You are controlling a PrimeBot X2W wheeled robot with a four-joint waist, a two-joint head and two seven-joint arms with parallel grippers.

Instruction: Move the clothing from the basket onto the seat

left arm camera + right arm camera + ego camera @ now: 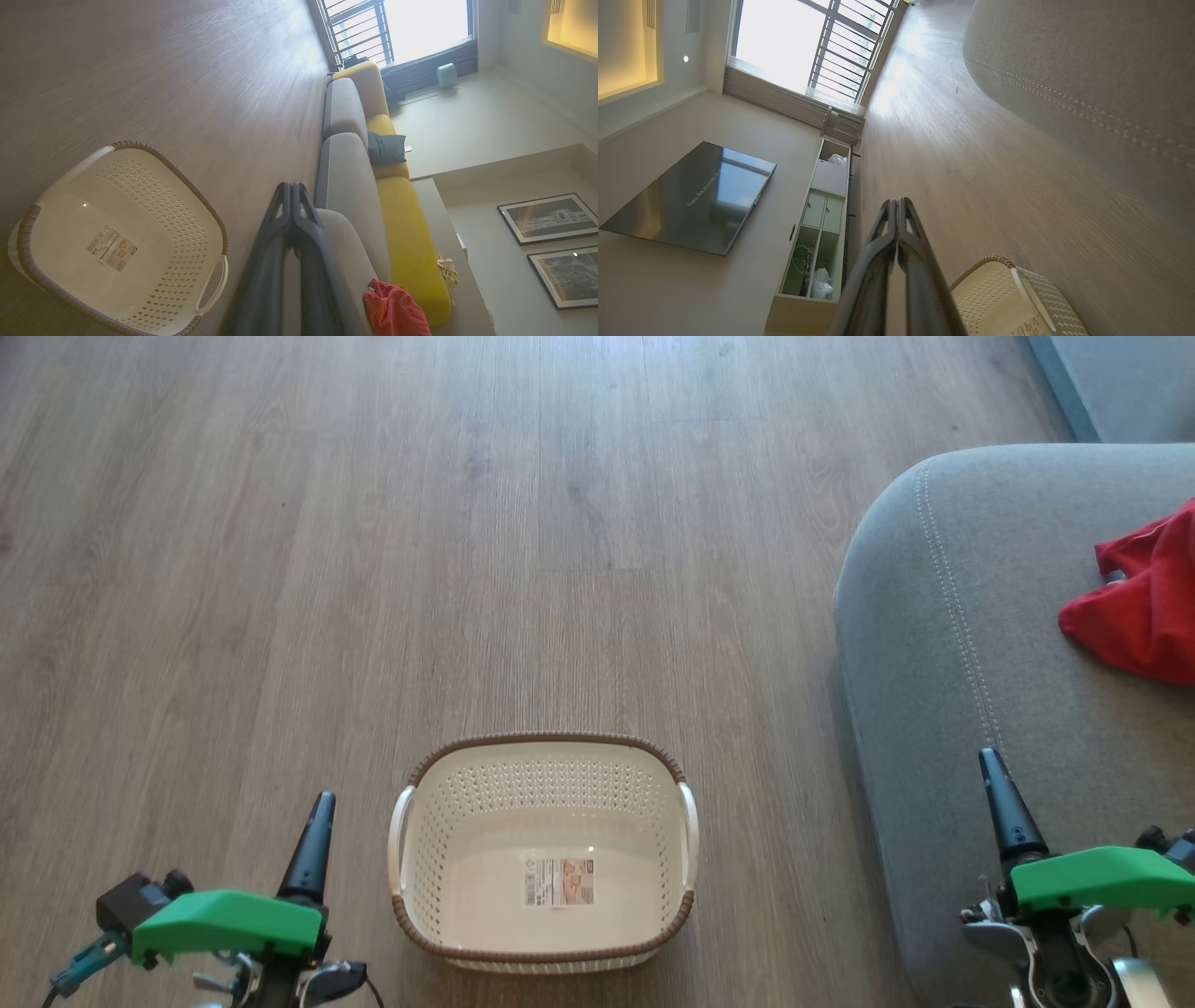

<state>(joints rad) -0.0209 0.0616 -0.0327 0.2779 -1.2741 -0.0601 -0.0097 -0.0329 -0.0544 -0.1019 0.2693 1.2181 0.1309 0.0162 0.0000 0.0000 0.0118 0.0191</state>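
Basket (467, 859), lower centre: empty. Clothing (1144, 602), right edge: lying on seat (934, 663). Left gripper (320, 812), right gripper (994, 775): fingers pressed together, empty. Advised: hold clear, confirm nothing remains inside.

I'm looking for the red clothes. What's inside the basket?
Just a paper label on the bottom of the basket, no clothes. Its near wall hides a thin strip. The red clothing lies on the seat.
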